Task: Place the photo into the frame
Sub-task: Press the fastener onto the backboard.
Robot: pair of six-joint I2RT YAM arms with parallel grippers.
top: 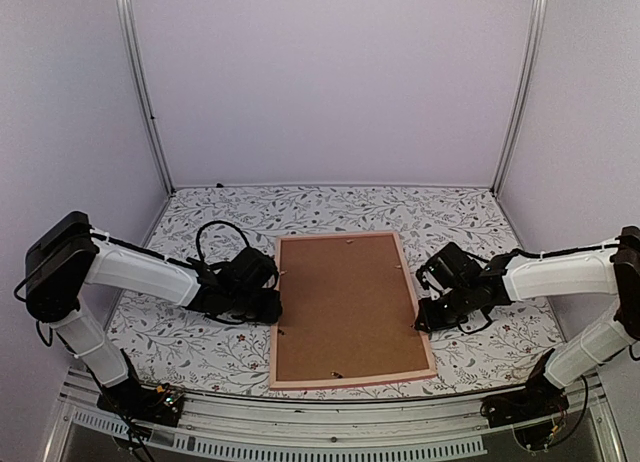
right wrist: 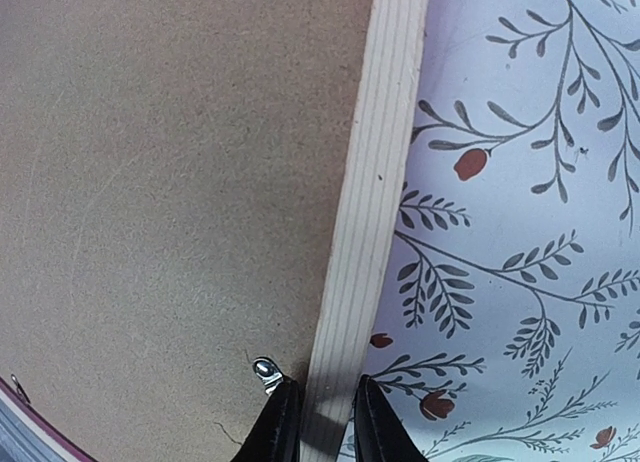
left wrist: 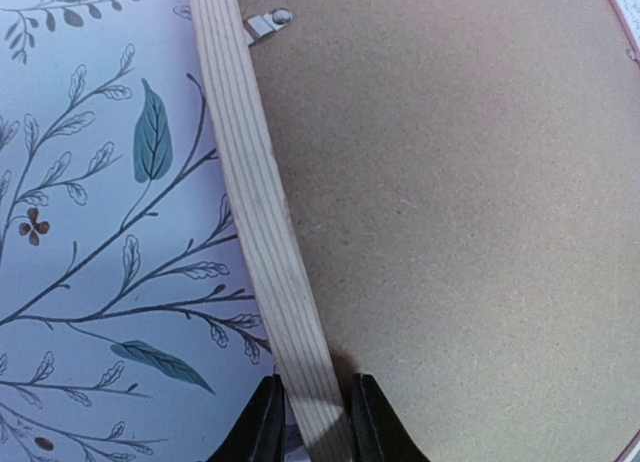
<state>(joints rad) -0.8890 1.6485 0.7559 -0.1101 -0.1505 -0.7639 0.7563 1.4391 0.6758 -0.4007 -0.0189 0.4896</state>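
The frame lies face down in the middle of the table, its pink edge around a brown hardboard backing. The photo is hidden. My left gripper sits at the frame's left side. In the left wrist view its gripper straddles the pale wooden rail, one finger on each side, shut on it. My right gripper is at the frame's right side. In the right wrist view it clasps the rail in the same way.
A floral-patterned cloth covers the table. Small metal tabs sit along the backing's edge, one right beside my right gripper's inner finger. Purple walls and metal posts enclose the back and sides.
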